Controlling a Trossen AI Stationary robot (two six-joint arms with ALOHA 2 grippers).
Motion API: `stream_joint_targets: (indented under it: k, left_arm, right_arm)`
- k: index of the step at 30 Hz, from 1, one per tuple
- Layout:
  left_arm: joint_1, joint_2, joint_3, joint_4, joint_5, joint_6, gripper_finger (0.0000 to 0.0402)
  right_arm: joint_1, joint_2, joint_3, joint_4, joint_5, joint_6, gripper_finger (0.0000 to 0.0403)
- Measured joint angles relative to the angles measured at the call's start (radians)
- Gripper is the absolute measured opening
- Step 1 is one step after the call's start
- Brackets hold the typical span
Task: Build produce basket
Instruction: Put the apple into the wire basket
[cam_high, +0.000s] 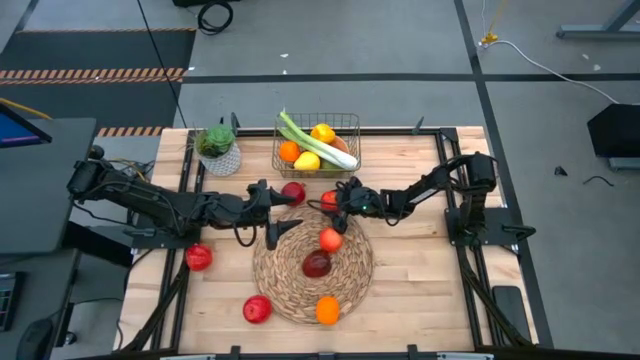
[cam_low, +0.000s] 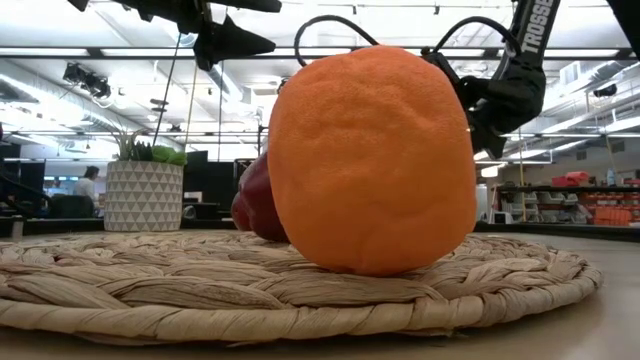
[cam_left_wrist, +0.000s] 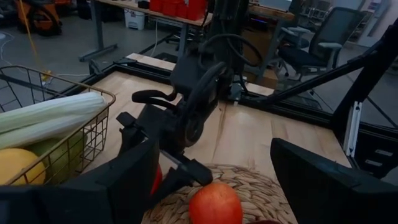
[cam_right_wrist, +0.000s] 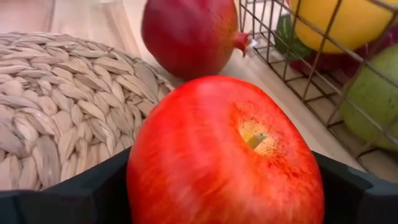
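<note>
The wire basket (cam_high: 315, 150) at the table's far middle holds a leek (cam_high: 318, 140), an orange, a lemon (cam_right_wrist: 336, 18) and a pear (cam_right_wrist: 373, 93). My right gripper (cam_high: 335, 200) reaches in from the right, low at the straw mat's far edge, with a red apple (cam_right_wrist: 224, 155) between its fingers. A pomegranate (cam_right_wrist: 186, 34) rests on the table just beyond. My left gripper (cam_high: 278, 212) hangs open above the mat's left far edge. An apple (cam_high: 331, 240), a dark red fruit (cam_high: 317, 264) and an orange (cam_low: 372, 160) lie on the mat (cam_high: 312, 268). My right gripper has the red apple pinched between its two fingers, one on each flank (cam_right_wrist: 134, 174), stem dimple (cam_right_wrist: 255, 140) facing up. The fingers come slanting down from the table's right side. The apple hides its own underside, so what it rests on cannot be told.
A white pot with a green plant (cam_high: 218, 150) stands left of the basket. A red fruit (cam_high: 198, 257) lies on the bare wood at the left, another (cam_high: 257, 309) at the mat's near left rim. Bare wood stretches right of the mat.
</note>
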Motion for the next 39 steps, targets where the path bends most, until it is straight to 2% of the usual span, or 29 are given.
stream_joint_targets:
  k: [14, 21, 26, 30, 34, 39]
  left_arm:
    - [0.000, 0.000, 0.000, -0.001, 0.000, 0.000, 0.0314]
    - [0.000, 0.000, 0.000, -0.001, 0.000, 0.000, 0.0314]
    - [0.000, 0.000, 0.000, -0.001, 0.000, -0.014, 0.0314]
    - [0.000, 0.000, 0.000, -0.001, 0.000, -0.018, 0.0314]
    - [0.000, 0.000, 0.000, -0.009, 0.000, -0.019, 0.0314]
    - [0.005, 0.000, 0.000, -0.008, 0.000, -0.019, 0.0314]
  right_arm:
    - [0.020, -0.028, -0.001, 0.021, -0.010, -0.027, 0.0353]
    - [0.065, -0.213, 0.000, 0.023, -0.013, -0.084, 0.0354]
    - [0.075, -0.358, 0.000, 0.029, 0.014, -0.184, 0.0354]
    - [0.031, -0.442, 0.000, 0.043, 0.068, -0.283, 0.0354]
    - [-0.052, -0.480, 0.021, 0.043, 0.073, -0.314, 0.0354]
    - [-0.176, -0.467, 0.068, 0.034, -0.015, -0.311, 0.0354]
